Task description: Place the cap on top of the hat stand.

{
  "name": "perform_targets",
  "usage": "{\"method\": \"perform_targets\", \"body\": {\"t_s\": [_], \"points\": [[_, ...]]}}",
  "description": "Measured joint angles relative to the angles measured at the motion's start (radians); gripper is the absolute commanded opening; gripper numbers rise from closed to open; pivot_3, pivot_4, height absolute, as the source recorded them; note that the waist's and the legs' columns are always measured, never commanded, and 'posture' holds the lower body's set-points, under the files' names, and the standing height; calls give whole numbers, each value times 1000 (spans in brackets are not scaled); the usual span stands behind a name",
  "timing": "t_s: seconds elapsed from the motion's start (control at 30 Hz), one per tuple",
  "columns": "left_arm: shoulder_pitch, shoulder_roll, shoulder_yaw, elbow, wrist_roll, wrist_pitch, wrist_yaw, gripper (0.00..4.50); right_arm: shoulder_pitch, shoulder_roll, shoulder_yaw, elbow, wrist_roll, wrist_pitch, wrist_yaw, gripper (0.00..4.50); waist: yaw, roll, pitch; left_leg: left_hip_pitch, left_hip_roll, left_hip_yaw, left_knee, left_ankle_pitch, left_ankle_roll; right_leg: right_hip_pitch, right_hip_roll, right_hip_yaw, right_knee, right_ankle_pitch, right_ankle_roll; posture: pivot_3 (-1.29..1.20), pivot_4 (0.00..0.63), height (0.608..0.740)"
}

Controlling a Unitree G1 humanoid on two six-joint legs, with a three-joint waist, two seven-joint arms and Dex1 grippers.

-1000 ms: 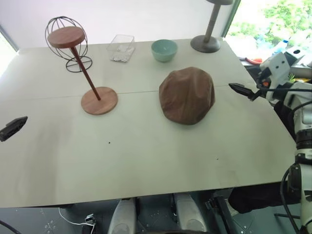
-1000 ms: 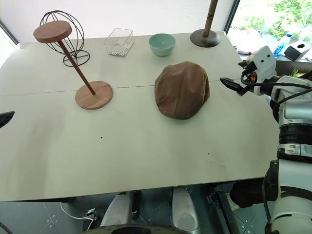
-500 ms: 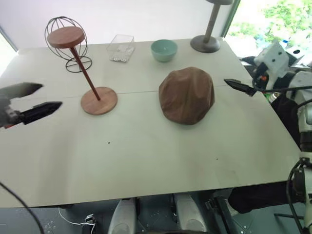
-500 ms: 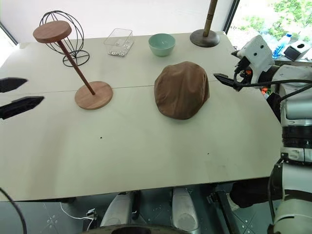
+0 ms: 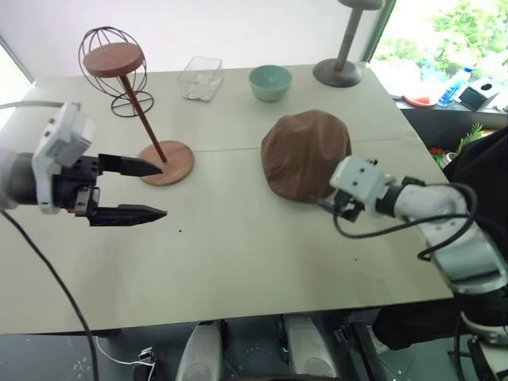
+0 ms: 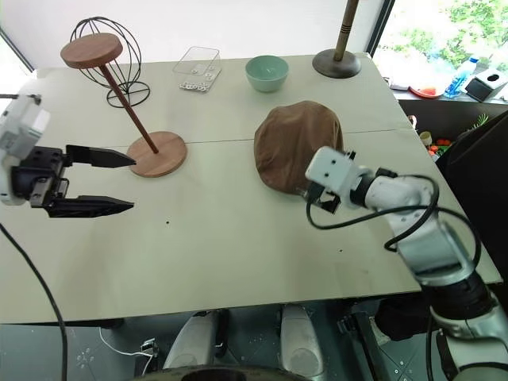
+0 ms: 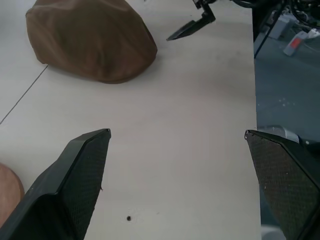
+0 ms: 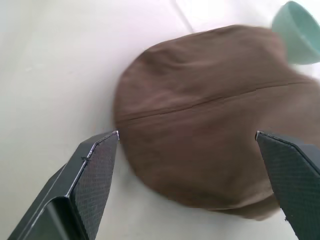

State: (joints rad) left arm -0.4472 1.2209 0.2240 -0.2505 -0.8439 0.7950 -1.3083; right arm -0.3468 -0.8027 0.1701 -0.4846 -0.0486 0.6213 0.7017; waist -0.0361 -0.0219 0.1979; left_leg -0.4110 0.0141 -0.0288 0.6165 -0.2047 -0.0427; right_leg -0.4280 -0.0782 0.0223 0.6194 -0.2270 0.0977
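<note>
The brown cap [image 5: 305, 151] lies flat on the table, right of centre. The hat stand [image 5: 113, 59] stands at the back left, its slanted stem running down to a round base [image 5: 168, 163]. My left gripper [image 5: 163, 190] hovers open just in front of that base, pointing right toward the cap [image 7: 90, 35]. My right gripper [image 8: 187, 134] is open, low at the cap's near right edge, with the cap [image 8: 210, 140] spread between and beyond its fingers [image 8: 95, 175]. Neither gripper holds anything. One right finger [image 7: 192, 27] shows beside the cap in the left wrist view.
A black wire globe stand [image 5: 128, 103] sits behind the hat stand. Along the back are a clear plastic box [image 5: 198, 77], a green bowl [image 5: 270, 82] and a grey stand's base [image 5: 336, 73]. The table's right edge [image 5: 444, 238] lies close behind my right arm.
My left gripper swung in from the table's left edge toward the stand's base. My right arm dropped from beside the cap's right side to its near edge, pointing in at it.
</note>
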Motion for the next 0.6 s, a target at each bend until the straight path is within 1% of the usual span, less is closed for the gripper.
{"method": "perform_targets", "body": {"t_s": [0.17, 0.27, 0.43, 0.6], "points": [[-78, -34, -79, 22, 29, -1, -21, 4500, 45, 40, 125, -1, -146, -47, -94, 4462, -7, 0, 0, 0, 0, 0, 0, 0, 0, 0, 1, 0, 1, 0, 0, 0, 150, 740], [-103, -47, -98, 34, 37, 1, -31, 4500, 59, 60, 189, 50, -246, -112, -152, 4462, -6, -1, 0, 0, 0, 0, 0, 0, 0, 0, 1, 0, 1, 0, 0, 0, 150, 740], [-149, -57, -132, 42, 50, 4, -41, 4500, 23, 136, 243, 182, -375, -204, -255, 4462, -7, -2, -1, 0, 0, -1, 1, 0, 0, 0, 1, 0, 1, 0, 0, 0, 150, 740], [-163, -70, -144, 43, 59, 5, -43, 4500, -6, 201, 255, 302, -450, -284, -344, 4462, -7, -6, -3, 1, 0, -1, 3, 0, 0, 2, 1, 0, 3, 0, 0, 0, 150, 740]]}}
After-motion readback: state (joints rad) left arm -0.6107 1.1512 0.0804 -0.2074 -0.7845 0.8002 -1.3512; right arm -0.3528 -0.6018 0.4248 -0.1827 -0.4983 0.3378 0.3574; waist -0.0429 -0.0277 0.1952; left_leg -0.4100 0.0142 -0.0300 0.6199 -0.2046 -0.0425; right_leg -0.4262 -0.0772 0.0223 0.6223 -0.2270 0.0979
